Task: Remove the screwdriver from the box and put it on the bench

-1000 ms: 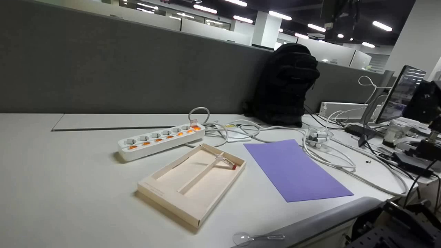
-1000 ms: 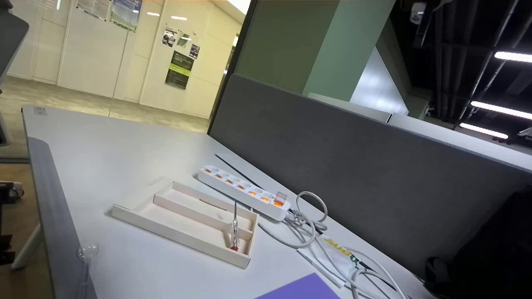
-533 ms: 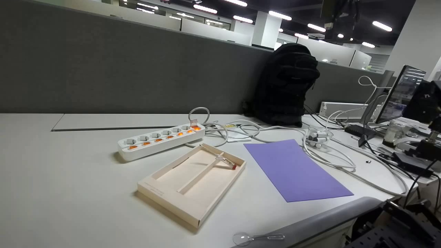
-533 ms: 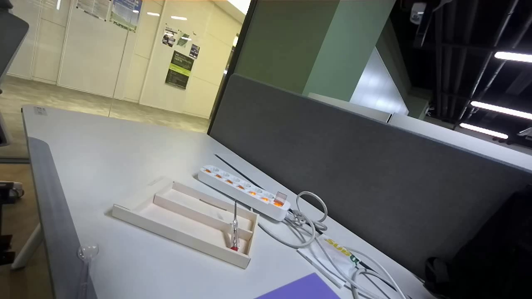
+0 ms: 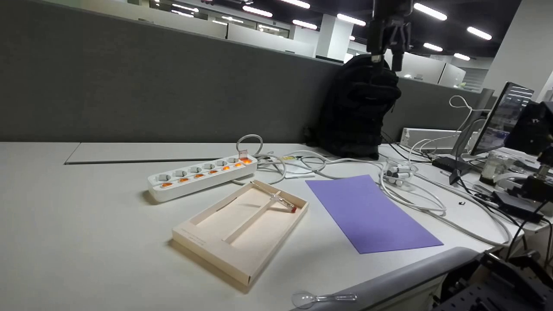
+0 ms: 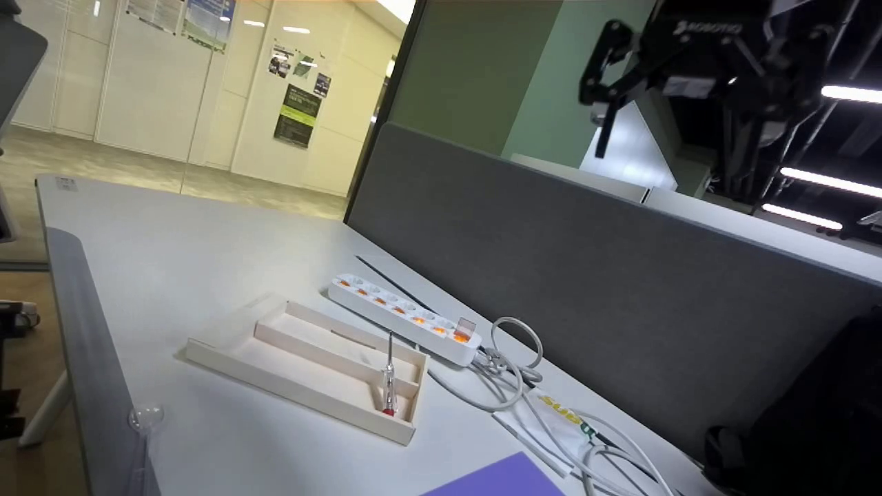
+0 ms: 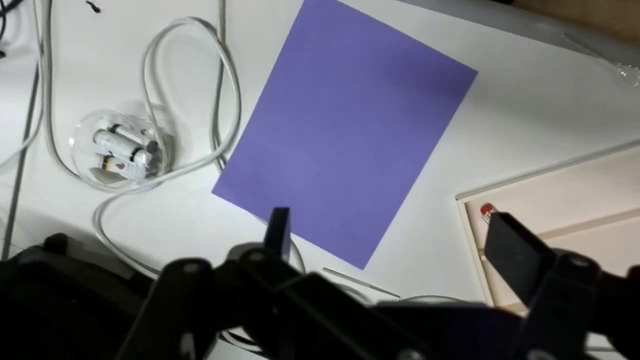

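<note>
The screwdriver (image 5: 283,202) has a clear handle with a red end and a thin metal shaft. It lies inside the box (image 5: 211,255), across its divider at one end, in both exterior views (image 6: 389,387). The box is a pale tan tray lying on the grey-white bench (image 5: 108,242). My gripper (image 6: 668,162) is open and empty, high above the bench in both exterior views (image 5: 387,65). In the wrist view my gripper (image 7: 390,220) has its fingers wide apart. One finger hides most of the screwdriver, leaving its red end (image 7: 487,210) showing.
A white power strip (image 5: 203,179) lies beside the box. A purple sheet (image 5: 371,211) lies on its other side. White cables (image 5: 414,194), a clear tub of small bottles (image 7: 120,145) and a black backpack (image 5: 358,108) are beyond. A clear spoon (image 5: 324,298) lies near the bench edge.
My gripper has come down into both exterior views from above; only a part of the arm showed at the top before. The screwdriver and the box have not moved.
</note>
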Controlling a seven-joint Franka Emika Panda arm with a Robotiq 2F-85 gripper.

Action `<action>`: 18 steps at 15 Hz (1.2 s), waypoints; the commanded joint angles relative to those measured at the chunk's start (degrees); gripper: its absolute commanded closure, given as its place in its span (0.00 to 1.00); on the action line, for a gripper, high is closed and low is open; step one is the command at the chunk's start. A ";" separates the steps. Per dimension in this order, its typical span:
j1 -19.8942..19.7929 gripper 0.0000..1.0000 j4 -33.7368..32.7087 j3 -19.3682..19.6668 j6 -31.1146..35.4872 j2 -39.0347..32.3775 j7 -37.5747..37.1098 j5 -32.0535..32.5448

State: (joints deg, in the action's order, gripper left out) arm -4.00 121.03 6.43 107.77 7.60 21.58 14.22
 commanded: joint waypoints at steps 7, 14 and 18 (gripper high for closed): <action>4.27 0.00 4.23 -6.30 16.73 -10.53 6.27 3.82; 4.65 0.00 4.49 -7.55 20.17 -11.79 7.56 4.32; 5.63 0.00 5.20 -9.01 22.37 -13.90 12.38 4.60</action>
State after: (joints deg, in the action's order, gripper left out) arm 0.93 125.79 -1.35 128.45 -4.69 30.61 18.71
